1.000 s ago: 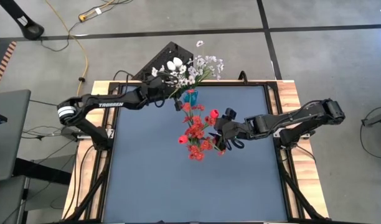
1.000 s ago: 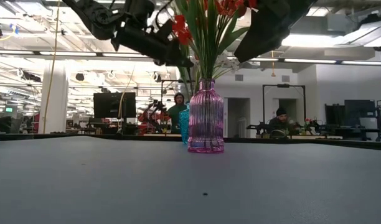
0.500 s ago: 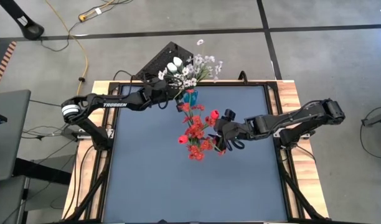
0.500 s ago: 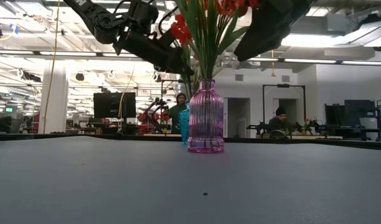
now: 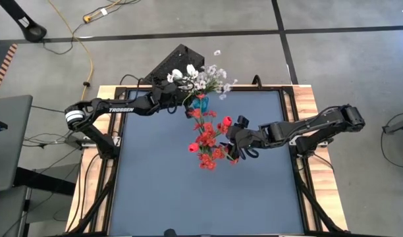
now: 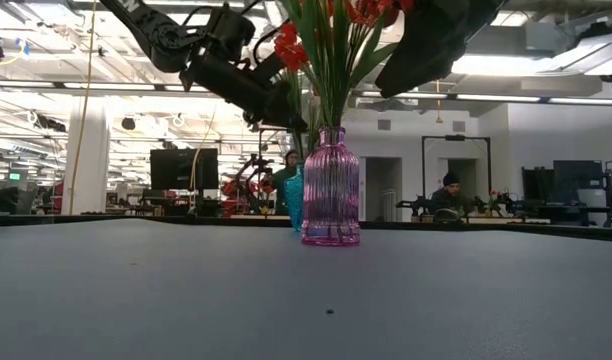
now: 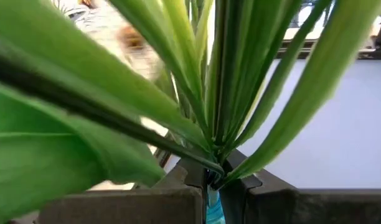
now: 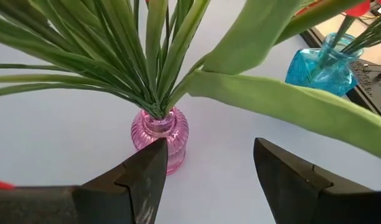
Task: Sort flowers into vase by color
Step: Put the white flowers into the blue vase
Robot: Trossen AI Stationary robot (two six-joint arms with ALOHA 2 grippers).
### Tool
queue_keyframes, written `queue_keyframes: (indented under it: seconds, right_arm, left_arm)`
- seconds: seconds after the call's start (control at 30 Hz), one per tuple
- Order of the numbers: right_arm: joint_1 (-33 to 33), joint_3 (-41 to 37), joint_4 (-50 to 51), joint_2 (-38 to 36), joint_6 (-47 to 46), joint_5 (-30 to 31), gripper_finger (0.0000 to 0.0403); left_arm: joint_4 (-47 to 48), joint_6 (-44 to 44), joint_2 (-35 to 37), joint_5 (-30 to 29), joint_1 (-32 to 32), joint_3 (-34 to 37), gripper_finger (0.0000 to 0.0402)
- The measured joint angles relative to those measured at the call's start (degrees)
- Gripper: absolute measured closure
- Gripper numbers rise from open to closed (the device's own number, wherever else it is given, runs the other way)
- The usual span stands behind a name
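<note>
Two vases are seen on the dark surface (image 5: 162, 191): a pink ribbed vase (image 6: 331, 186) and, behind it in the low view, a blue vase (image 8: 321, 65) near the far edge. The low view shows the vase bodies, of which the pink one is hidden under blooms in the high view; the high view shows the flower heads, which the low view cuts off.

The red flowers (image 5: 207, 139) are gathered in the pink vase. The white flowers (image 5: 200, 78) are spread above the blue vase at the far edge; separate stems cannot be counted.

The left tool (image 5: 177, 99) is held at the green stems of the white bunch, just above the blue vase. In the left wrist view the stems (image 7: 215, 93) are seen passing between its two fingers, which are closed narrowly around them.

The right tool (image 5: 233, 139) is held just beside the red bunch, its fingers (image 8: 144, 174) spread wide with nothing between them; the pink vase is seen past them, apart.
</note>
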State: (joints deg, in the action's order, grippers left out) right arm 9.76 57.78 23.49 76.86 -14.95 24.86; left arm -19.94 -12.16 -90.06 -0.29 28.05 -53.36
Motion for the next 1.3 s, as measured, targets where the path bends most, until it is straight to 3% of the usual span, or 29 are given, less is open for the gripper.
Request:
queue_keyframes:
  seconds: [0.53,1.13,1.3]
  right_arm:
    - [0.5,0.0,-1.7,0.0,-0.2,-0.9,0.0138]
    - [0.8,0.0,-2.3,0.0,-1.1,-0.9,0.0138]
    - [0.8,0.0,-2.2,0.0,-1.1,-1.0,0.0138]
  left_arm:
    - [-0.3,0.9,-2.9,4.8,2.7,-0.3,0.0395]
    - [0.6,1.9,-4.9,5.3,2.7,-0.3,0.0395]
    - [0.1,1.9,-4.8,5.2,2.7,-0.3,0.0379]
